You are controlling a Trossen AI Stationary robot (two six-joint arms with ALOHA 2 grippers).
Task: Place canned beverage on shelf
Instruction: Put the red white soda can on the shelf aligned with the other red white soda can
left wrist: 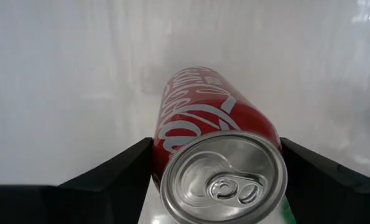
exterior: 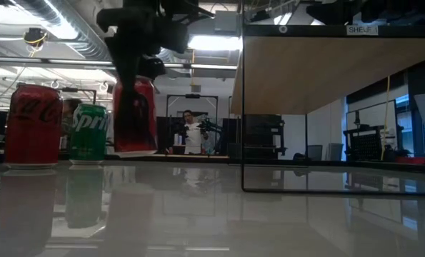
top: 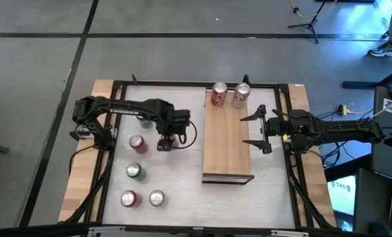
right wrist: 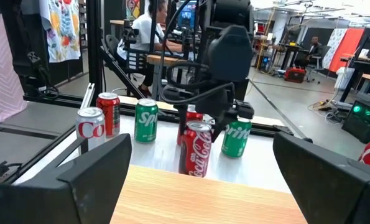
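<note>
A red cola can (left wrist: 203,112) hangs under my left gripper (top: 169,139), which is shut on it above the white table, left of the shelf (top: 227,141). The shelf is a long light-wood board raised over the table. At its far end stand a red can (top: 219,94) and a pale can (top: 242,94), each on its base. My right gripper (top: 256,130) waits open at the shelf's right edge, level, with nothing between its fingers. My left gripper pinches the red can's side wall (left wrist: 166,155) just below the top rim, one finger (left wrist: 110,180) on each side. The fingers come from above, pointing down. The can hangs upright below them (exterior: 135,114) and appears just clear of the table.
Several more cans stand on the table left of the shelf: a red one (top: 138,143), a green one (top: 135,171), a red one (top: 128,199) and a silver one (top: 156,197). A black frame (top: 182,84) rims the table. People sit in the room beyond.
</note>
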